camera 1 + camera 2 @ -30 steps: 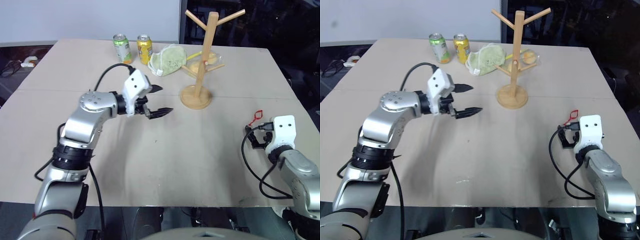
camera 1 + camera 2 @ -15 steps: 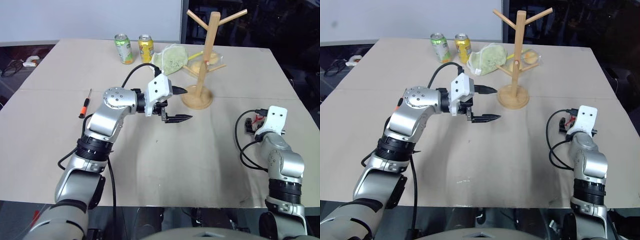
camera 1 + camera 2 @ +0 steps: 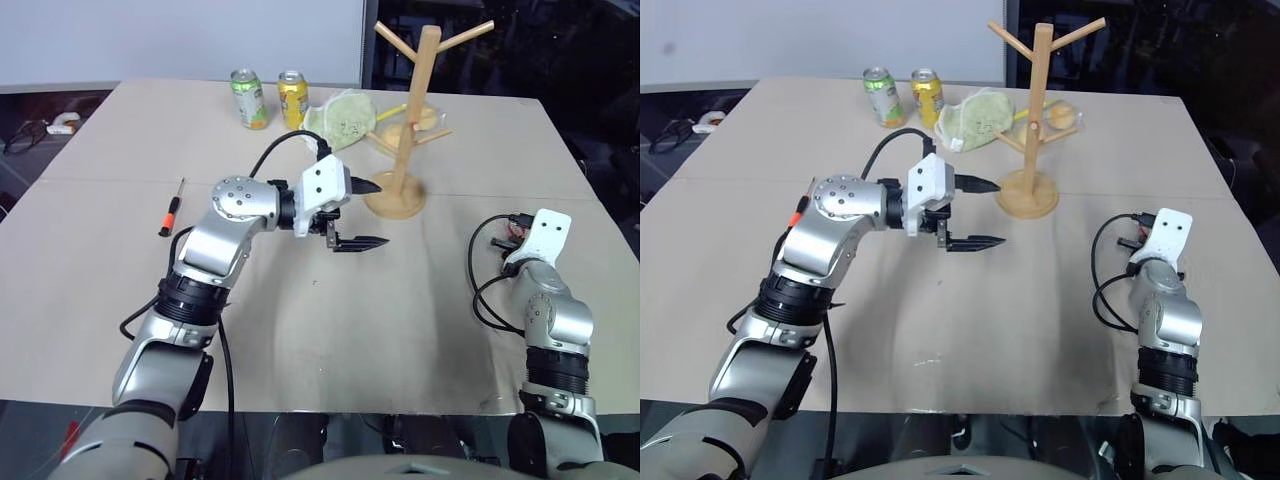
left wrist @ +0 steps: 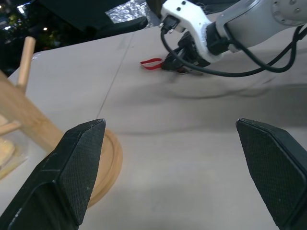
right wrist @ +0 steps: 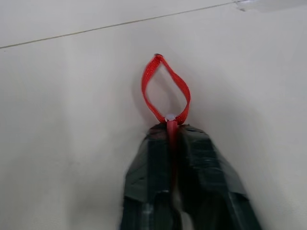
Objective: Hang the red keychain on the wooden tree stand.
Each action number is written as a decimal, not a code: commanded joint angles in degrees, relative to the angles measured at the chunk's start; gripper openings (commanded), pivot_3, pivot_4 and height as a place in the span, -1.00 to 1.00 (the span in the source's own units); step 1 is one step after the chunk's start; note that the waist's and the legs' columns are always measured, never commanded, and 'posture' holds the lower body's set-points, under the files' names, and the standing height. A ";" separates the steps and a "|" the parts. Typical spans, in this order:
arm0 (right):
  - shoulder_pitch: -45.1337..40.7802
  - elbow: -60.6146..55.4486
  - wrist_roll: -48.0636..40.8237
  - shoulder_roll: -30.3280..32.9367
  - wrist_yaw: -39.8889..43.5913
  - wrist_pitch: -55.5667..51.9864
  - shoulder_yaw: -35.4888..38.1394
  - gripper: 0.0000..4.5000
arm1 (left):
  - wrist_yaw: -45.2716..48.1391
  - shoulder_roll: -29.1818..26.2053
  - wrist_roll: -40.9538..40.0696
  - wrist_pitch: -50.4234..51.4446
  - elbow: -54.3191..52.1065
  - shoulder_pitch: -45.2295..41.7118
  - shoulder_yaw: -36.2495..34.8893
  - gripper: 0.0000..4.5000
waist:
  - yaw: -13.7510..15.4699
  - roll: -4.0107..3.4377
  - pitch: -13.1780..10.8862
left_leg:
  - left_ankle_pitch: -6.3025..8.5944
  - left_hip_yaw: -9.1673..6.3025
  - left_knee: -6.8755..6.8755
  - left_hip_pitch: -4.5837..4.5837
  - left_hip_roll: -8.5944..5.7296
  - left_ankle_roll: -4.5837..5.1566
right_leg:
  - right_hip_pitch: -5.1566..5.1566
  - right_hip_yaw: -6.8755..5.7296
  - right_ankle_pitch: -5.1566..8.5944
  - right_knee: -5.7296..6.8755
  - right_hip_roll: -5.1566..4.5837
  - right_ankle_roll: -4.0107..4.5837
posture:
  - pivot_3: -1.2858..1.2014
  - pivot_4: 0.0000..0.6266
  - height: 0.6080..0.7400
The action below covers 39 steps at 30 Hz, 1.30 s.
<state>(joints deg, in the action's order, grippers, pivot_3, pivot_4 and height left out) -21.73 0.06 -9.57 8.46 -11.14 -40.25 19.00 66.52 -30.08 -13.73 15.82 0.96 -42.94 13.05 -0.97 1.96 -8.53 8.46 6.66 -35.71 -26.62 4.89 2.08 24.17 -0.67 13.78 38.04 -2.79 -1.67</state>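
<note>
The big table (image 3: 420, 320) holds everything. The wooden tree stand (image 3: 402, 150) stands tall near the far side, beside a green bag (image 3: 340, 118) and two cans (image 3: 266, 97). The left gripper (image 3: 362, 214) hangs in the air just in front of the stand's round base, with its two black fingers spread wide apart. The right gripper (image 5: 175, 143) sits low at the table's right side, its fingers pressed together on the stem of the red keychain (image 5: 164, 93). The little red loop sticks out past the fingertips. A screwdriver (image 3: 171, 209) lies far to the left.
</note>
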 commanded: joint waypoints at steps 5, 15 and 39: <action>4.13 -3.79 0.24 1.12 2.73 -1.32 -1.63 -0.97 | 1.15 -1.53 -1.98 1.77 -4.24 0.49 -1.71 1.00 | 0.09 -0.02 0.01 | 0.00 -0.02 0.01 0.00 0.00 0.00 | 0.00 -0.01 0.00 -0.01 0.00 0.00 | 0.03 -0.52 1.00; 18.90 -28.48 0.50 12.34 29.05 21.98 -18.41 -0.97 | -5.43 -3.82 -17.72 22.26 -12.76 2.59 -14.02 1.00 | -0.70 -0.46 -0.26 | 0.00 -0.40 0.04 0.01 0.02 0.00 | 0.01 -0.02 0.14 -0.01 0.05 -0.21 | 0.03 -0.52 1.00; -6.76 -3.18 18.14 9.66 24.49 55.74 -23.82 -0.97 | -19.11 -7.75 -33.04 35.24 -20.50 7.50 -25.99 1.00 | -0.83 -0.43 -0.27 | -0.01 -0.31 -0.16 0.02 -0.03 -0.05 | -0.19 -0.21 0.02 -0.02 0.02 0.00 | 0.03 -0.52 1.00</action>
<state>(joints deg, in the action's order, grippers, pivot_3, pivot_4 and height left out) -26.89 -2.41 9.63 18.49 13.49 15.15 -5.98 47.58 -37.13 -45.33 51.99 -17.48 -35.27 -11.81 -1.81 1.53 -8.80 8.45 6.35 -35.86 -26.59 4.86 2.03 23.97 -0.88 13.79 38.02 -2.76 -1.67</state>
